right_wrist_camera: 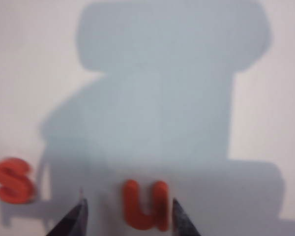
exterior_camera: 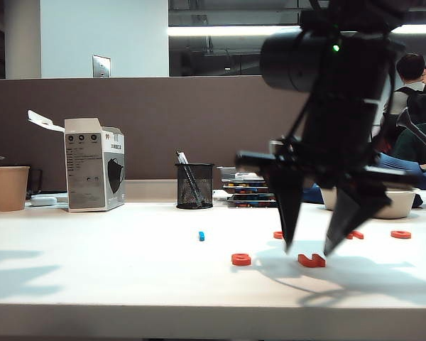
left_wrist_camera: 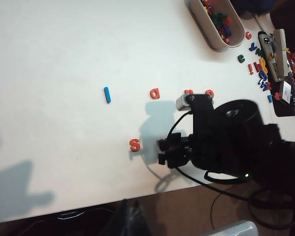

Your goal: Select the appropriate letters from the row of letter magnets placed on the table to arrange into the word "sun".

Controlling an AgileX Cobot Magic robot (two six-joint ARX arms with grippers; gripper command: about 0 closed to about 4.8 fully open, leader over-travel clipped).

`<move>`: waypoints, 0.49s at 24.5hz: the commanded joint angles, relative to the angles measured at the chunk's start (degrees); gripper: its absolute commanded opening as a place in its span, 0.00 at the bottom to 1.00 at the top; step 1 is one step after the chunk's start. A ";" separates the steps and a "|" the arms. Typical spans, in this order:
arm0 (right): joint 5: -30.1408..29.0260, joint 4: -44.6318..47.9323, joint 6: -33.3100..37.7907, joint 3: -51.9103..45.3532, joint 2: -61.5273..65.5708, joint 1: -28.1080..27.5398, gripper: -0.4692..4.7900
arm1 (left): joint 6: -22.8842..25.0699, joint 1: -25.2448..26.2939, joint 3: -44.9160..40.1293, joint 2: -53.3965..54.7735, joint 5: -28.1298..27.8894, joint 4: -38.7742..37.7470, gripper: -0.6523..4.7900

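On the white table (exterior_camera: 92,284) nearest the front edge, the "s" (exterior_camera: 241,259) lies flat with the "u" (exterior_camera: 312,261) just beside it, the right gripper (exterior_camera: 309,249) straddling the "u" with its jaws parted and off it. The "u" looks placed, so I judge "n" (left_wrist_camera: 189,92) comes next, from the row behind. The left gripper is out of sight, shut on nothing, and the far letters are partly hidden behind the arm.

matt orange plastic u (right_wrist_camera: 145,205), smooth white table (right_wrist_camera: 29,73)
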 commanded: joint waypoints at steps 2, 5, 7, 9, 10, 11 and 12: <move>0.76 -2.23 -2.62 5.66 -0.35 -0.09 0.50 | 0.24 0.02 0.31 -0.15 0.22 -0.09 0.11; 4.61 -4.85 -5.18 10.80 -0.33 -1.20 0.61 | 0.24 0.02 0.31 -0.15 0.22 -0.04 0.11; 5.51 -5.14 -5.66 11.61 -0.33 -3.02 0.69 | 0.24 0.02 0.31 -0.15 0.22 -0.04 0.11; 5.46 -5.05 -7.13 11.69 -0.33 -5.55 0.69 | 0.24 0.02 0.31 -0.15 0.22 -0.07 0.11; 5.49 -5.09 -8.44 11.69 -0.31 -6.78 0.69 | 0.24 0.02 0.31 -0.15 0.22 -0.04 0.11; 5.53 -5.09 -9.62 11.69 -0.17 -7.93 0.69 | 0.24 0.02 0.31 -0.15 0.22 -0.04 0.11; 5.53 -5.01 -11.04 11.69 -0.04 -9.35 0.69 | 0.24 0.02 0.31 -0.15 0.22 -0.04 0.11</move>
